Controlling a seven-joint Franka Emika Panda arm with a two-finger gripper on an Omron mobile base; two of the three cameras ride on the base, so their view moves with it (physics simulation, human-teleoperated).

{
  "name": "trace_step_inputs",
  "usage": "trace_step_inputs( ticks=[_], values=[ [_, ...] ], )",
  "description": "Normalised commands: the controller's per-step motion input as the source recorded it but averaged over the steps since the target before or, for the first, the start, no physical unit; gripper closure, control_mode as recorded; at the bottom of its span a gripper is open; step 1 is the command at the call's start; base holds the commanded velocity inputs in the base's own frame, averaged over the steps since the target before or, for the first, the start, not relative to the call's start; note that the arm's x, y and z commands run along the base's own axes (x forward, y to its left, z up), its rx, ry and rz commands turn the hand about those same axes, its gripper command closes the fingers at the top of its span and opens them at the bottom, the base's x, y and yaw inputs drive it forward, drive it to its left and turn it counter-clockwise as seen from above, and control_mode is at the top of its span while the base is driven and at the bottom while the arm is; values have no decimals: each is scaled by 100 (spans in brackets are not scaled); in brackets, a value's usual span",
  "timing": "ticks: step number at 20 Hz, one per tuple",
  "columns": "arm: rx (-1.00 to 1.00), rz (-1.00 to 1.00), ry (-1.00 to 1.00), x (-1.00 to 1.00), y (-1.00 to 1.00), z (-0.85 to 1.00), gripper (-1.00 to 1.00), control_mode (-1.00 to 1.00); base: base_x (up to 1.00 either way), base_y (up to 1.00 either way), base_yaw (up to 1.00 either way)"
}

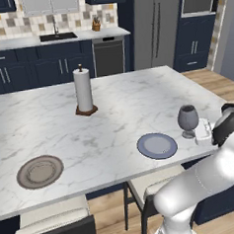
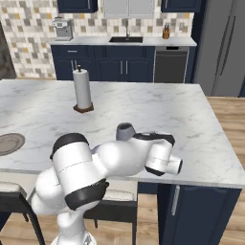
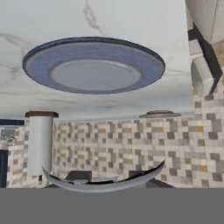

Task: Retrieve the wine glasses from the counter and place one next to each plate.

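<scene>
A smoky-grey wine glass stands upright at the right end of the large marble desk, just to the right of the bluish plate and a little behind it. In the left base view the white hand sits tight against the glass's right side, at stem height. From the right base view only the rim and upper bowl of the glass rise above the arm's forearm, which hides the rest. Whether the fingers are apart or pressed on the stem cannot be told; none of the pictures shows them clearly.

The hand view is rolled upside down: the bluish plate hangs large at the top against the marble, and a curved grey edge, apparently the glass, arcs across the bottom.

The brownish plate lies well apart at the left front of the desk, with no glass beside it; the right base view catches its edge at the left border. A paper towel roll stands upright on a wooden base near the desk's middle. Two stools are tucked under the near edge.
</scene>
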Motion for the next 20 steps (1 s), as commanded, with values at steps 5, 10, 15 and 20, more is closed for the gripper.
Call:
trace_step_inputs(
  ticks=[5, 10, 15, 20],
  values=[
    [0, 0, 0, 17, -5, -34, 100, -100, 0, 0, 0],
    [0, 0, 0, 11, -18, -19, 100, -100, 0, 0, 0],
    [0, 0, 0, 9, -27, -5, 100, -100, 0, 0, 0],
    [0, 0, 0, 27, 0, -3, 100, -100, 0, 0, 0]
  ],
)
